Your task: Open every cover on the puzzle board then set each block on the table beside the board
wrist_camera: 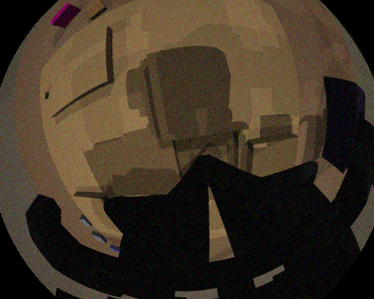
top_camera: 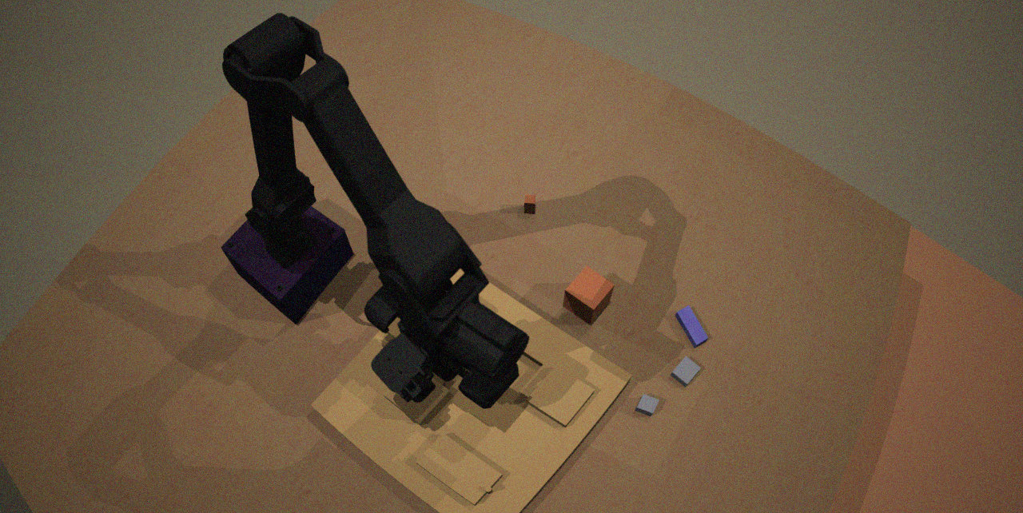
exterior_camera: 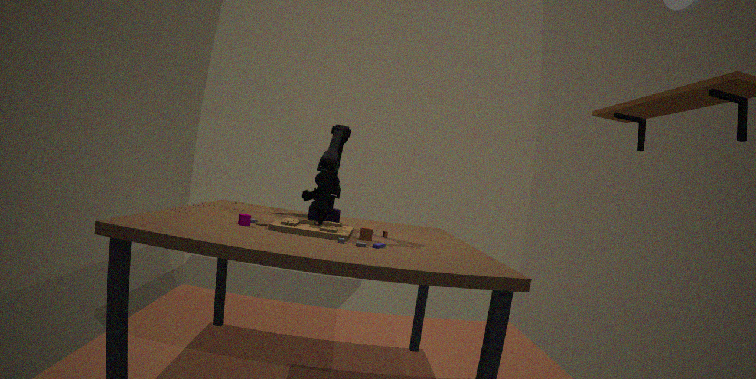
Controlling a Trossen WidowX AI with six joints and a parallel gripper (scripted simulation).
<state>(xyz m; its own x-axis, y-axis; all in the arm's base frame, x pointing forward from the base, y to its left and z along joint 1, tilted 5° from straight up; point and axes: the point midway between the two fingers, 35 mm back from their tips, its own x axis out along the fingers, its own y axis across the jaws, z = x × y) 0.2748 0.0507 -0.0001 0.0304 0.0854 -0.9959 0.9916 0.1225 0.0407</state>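
The tan puzzle board [top_camera: 511, 452] [exterior_camera: 301, 229] [wrist_camera: 174, 21] lies before the arm's base. My gripper [exterior_camera: 320, 222] [wrist_camera: 204, 160] is shut and empty, low over the board; the arm hides its tips in the top view. In the wrist view, a shaded cover [wrist_camera: 191, 83] lies just beyond the fingertips, and a dark well edge [wrist_camera: 238, 147] shows beside them. Another cover [top_camera: 459, 468] [wrist_camera: 79, 75] lies at the board's far side from the base, and one [top_camera: 566, 401] nears its right edge. Fingers and shadow hide the well contents. Two grey blocks [top_camera: 686, 371] [top_camera: 647, 404] rest on the table.
A blue block [top_camera: 691, 326] [exterior_camera: 378, 245] lies by the grey ones. An orange cube [top_camera: 587, 293] [exterior_camera: 365, 234] stands near the board, a small orange one [top_camera: 529, 204] [exterior_camera: 385, 234] farther off. A magenta cube [exterior_camera: 244, 219] [wrist_camera: 66, 16] stands on the board's other side.
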